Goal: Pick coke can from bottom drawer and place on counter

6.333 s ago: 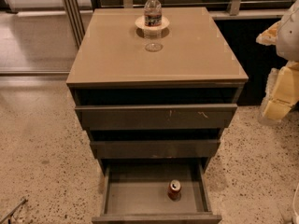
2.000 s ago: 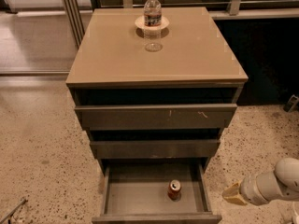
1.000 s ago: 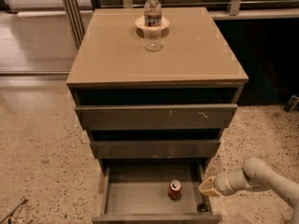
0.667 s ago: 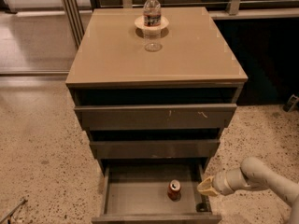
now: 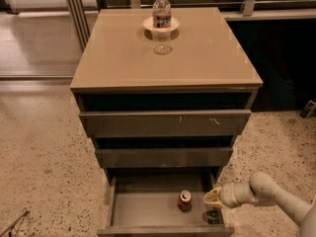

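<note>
At the foot of a three-drawer cabinet, the bottom drawer point(image 5: 143, 209) stood pulled out over the speckled floor point(image 5: 44, 157), its plain grey inside exposed. The coke can point(image 5: 184, 200) stood upright on the drawer floor, right of centre and near the front, its silver top facing up. The robot's gripper point(image 5: 213, 197) reached in from the right at the end of a pale arm point(image 5: 266, 194) and hung over the drawer's right side, just beside the can but not touching it. Whether the gripper was open or closed could not be told. Above, the two upper drawers sat nearly shut, the top one with pale scratches on its front. A clear water bottle point(image 5: 161, 9) stood upright on a small round plate point(image 5: 171, 24) near the back of the glossy tan counter point(image 5: 163, 68), well apart from the can.
</note>
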Action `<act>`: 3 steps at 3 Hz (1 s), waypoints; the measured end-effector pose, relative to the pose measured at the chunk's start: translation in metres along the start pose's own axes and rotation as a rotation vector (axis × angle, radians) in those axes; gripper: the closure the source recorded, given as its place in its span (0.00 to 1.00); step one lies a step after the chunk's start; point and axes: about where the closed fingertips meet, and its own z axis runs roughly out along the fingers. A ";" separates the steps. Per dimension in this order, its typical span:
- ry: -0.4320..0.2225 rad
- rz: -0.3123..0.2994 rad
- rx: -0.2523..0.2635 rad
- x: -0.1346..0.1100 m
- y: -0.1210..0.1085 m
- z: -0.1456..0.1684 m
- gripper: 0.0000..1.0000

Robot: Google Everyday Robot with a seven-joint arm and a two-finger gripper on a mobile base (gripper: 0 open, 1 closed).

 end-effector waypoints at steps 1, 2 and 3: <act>-0.018 -0.057 -0.003 0.003 -0.005 0.023 0.81; -0.007 -0.099 -0.003 0.005 -0.007 0.038 0.58; 0.014 -0.131 0.003 0.008 -0.009 0.047 0.40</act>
